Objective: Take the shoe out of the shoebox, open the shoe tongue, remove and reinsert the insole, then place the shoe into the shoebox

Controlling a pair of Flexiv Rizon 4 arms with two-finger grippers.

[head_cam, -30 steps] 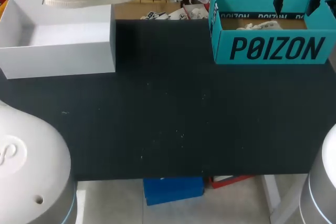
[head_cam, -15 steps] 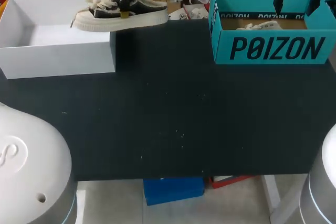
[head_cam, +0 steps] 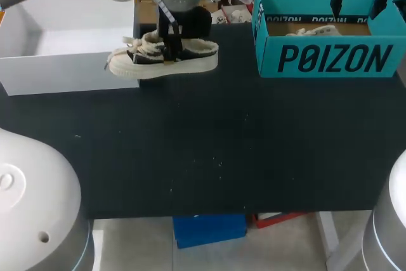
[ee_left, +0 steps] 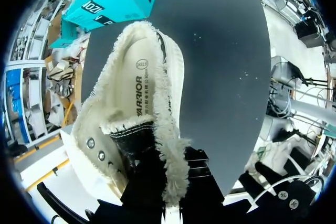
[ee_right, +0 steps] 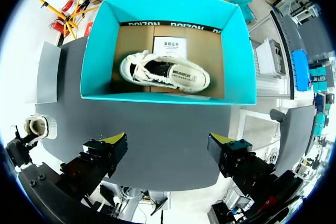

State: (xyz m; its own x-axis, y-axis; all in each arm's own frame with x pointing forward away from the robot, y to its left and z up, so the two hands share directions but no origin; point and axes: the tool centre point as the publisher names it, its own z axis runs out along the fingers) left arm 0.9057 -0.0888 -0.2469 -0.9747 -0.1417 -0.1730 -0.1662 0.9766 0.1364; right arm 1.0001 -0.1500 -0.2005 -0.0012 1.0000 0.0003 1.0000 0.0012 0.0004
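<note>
Left tool (head_cam: 169, 54) is pinching the shoe (head_cam: 190, 61) by its fuzzy collar on one side. From the left wrist view, one finger sits inside the opening and the other outside, w/ the fleece edge squeezed between them. The yellow tips are buried, so can't see those. The shoe hangs right under the tool, sole down, over the dark tabletop (head_cam: 209, 150). It's just beside the front corner of the white shoebox (head_cam: 70, 71), toe twd that box, heel twd the teal shoebox (head_cam: 330, 58). The sole is clear of the tabletop.

Right tool (ee_right: 168, 140) is over the tabletop just in front of the teal shoebox, fingers spread wide, gripping nothing. A second shoe (ee_right: 165, 73) lies inside on the cardboard bottom, well apart from those fingers.
</note>
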